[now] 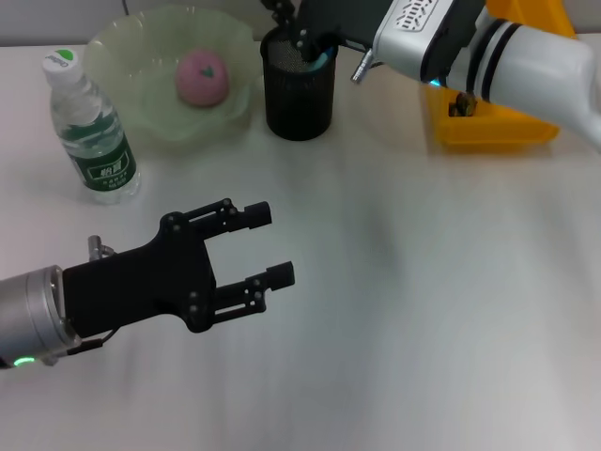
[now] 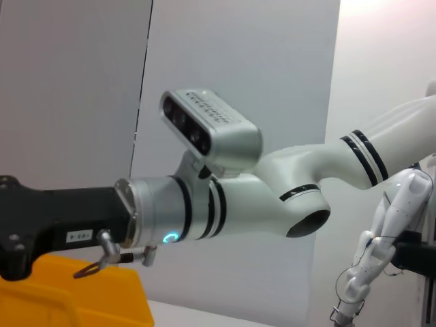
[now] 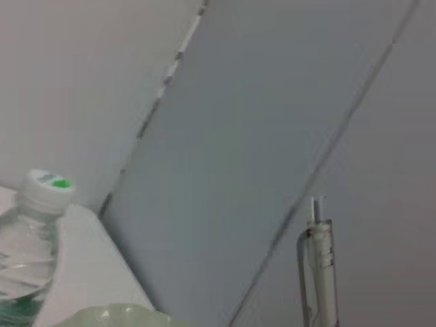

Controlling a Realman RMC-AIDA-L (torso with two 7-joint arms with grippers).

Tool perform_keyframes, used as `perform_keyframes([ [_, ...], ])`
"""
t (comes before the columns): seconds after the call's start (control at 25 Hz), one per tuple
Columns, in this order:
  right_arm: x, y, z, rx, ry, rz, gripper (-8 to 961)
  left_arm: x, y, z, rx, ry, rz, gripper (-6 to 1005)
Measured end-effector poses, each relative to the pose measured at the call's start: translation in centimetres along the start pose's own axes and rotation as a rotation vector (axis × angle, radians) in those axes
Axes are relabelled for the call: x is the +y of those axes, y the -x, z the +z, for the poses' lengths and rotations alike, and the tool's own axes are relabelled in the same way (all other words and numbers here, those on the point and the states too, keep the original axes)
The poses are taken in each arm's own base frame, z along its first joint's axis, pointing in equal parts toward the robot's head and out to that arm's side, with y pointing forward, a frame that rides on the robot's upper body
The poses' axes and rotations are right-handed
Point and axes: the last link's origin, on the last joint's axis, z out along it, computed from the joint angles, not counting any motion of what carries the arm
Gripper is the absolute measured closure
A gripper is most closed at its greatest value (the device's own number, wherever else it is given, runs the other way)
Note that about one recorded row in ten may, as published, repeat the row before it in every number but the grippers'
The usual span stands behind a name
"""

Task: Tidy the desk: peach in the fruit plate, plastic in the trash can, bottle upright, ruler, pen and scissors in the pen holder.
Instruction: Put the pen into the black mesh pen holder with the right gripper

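My right gripper [image 1: 293,33] hangs over the black mesh pen holder [image 1: 299,99] at the back, right at its rim. A light blue item [image 1: 325,58] sticks out of the holder. The right wrist view shows a grey pen [image 3: 320,272] standing upright; whether it is held I cannot tell. The pink peach [image 1: 202,77] lies in the pale green fruit plate [image 1: 122,47]. The clear bottle [image 1: 89,132] with a green label stands upright at the left; it also shows in the right wrist view [image 3: 30,238]. My left gripper [image 1: 270,244] is open and empty above the table's front left.
The yellow trash can [image 1: 498,127] stands at the back right, partly behind my right arm; its corner shows in the left wrist view [image 2: 68,300]. The white table [image 1: 423,301] stretches out in front and to the right.
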Motion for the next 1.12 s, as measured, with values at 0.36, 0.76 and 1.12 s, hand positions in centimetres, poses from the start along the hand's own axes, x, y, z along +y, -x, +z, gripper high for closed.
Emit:
perform_keyframes([
  [0.36,-0.5,-0.53,-0.3,0.012,-0.052,0.124,771,0.36,0.25,0.05,0.008,0.005,0.018,290],
  [0.76,-0.54,-0.95,-0.74,0.01,-0.069,0.171,764,0.27,0.15,0.36,0.008,0.015,0.018,289],
  [1.12,-0.57,-0.96,-0.79,0.008,-0.07,0.17,759,0.23,0.13,0.46,0.01,0.015,0.018,289],
])
